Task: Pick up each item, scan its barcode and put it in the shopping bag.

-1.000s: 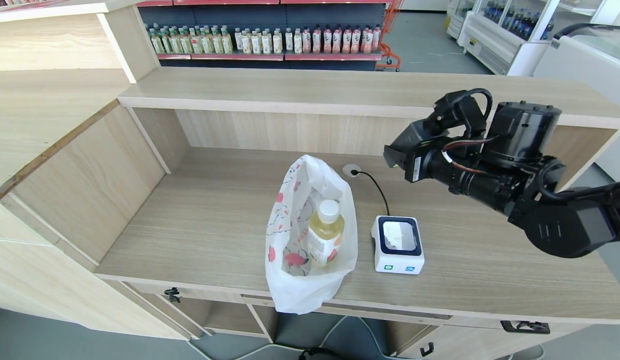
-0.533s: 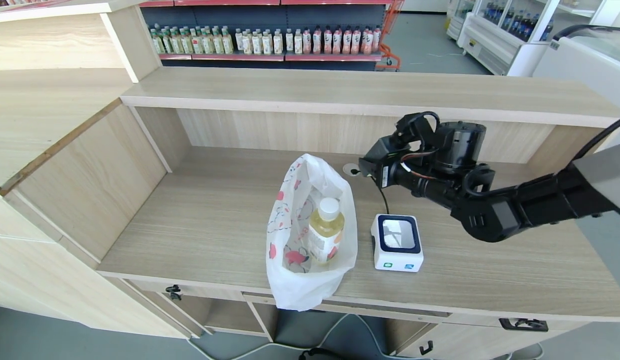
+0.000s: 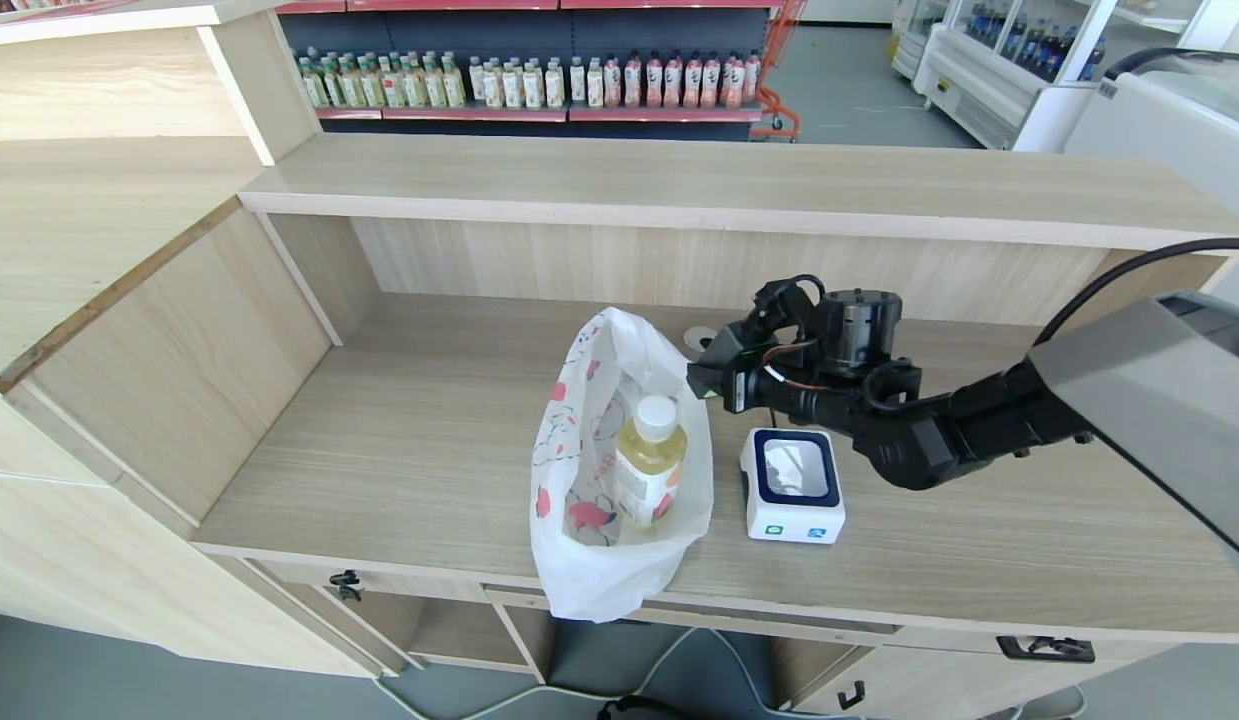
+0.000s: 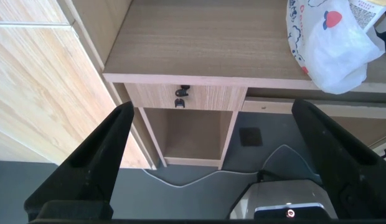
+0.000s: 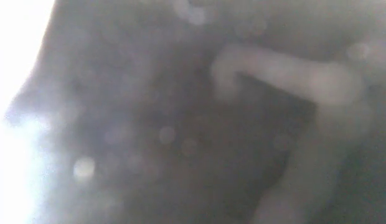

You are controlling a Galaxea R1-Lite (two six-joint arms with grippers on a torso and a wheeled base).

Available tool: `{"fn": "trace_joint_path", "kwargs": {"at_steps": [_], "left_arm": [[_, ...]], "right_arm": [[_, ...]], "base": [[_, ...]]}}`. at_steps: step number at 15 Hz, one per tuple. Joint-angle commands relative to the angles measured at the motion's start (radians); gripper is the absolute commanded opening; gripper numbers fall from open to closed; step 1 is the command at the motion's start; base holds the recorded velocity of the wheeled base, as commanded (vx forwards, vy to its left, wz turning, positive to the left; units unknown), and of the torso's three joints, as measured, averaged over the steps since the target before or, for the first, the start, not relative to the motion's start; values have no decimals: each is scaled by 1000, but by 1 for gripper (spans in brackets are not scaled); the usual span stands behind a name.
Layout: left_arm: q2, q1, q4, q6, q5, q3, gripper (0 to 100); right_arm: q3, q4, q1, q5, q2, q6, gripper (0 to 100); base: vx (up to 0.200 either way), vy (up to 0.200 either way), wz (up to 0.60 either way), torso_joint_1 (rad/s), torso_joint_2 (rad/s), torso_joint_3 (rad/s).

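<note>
One bottle (image 3: 651, 462) is already upright inside the shopping bag (image 3: 589, 560), cap up, leaning toward the bag's scanner-side wall. It is the one item you can see, so that one looks bagged. Treat it as scanned only as a guess. You can't tell whether more items wait elsewhere.

Your right gripper (image 3: 714, 375) sits low over the counter (image 3: 409, 440), just beside the bag's upper rim and behind the scanner (image 3: 794, 487). You can't tell whether it is open, closed or holding anything, since its wrist view is a grey blur. Your left gripper (image 4: 213, 124) is spread open and empty. It hangs in front of the counter near the drawer latch (image 4: 180, 93), with a bag corner (image 4: 333, 50) drooping over the counter's front edge.

Room for moving:
- The bag and scanner stand close together, with a narrow gap between them.
- The bag's bottom overhangs the front edge, so a nudge could likely tip it off.
- The back wall (image 3: 579, 265) rises behind the right arm, and the side panel (image 3: 179, 370) closes off the left.
- There is wide bare wood left of the bag and right of the scanner. Pull the arm up and to the right; that is the safest way out.
</note>
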Motion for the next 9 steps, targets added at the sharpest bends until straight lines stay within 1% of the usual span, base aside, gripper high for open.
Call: {"fn": "trace_joint_path", "kwargs": {"at_steps": [1, 3, 6, 9], "left_arm": [[0, 0, 0, 0, 0, 0, 100], [0, 0, 0, 0, 0, 0, 100], [0, 0, 0, -1, 0, 0, 100], [0, 0, 0, -1, 0, 0, 100]], "right_arm": [[-15, 1, 1, 4, 32, -1, 0], [-49, 1, 1, 34, 64, -1, 0], [-112, 11, 15, 45, 104, -1, 0], [-155, 77, 32, 97, 111, -1, 0]], "base": [[0, 0, 0, 0, 0, 0], [0, 0, 0, 0, 0, 0], [0, 0, 0, 0, 0, 0], [0, 0, 0, 0, 0, 0]]}}
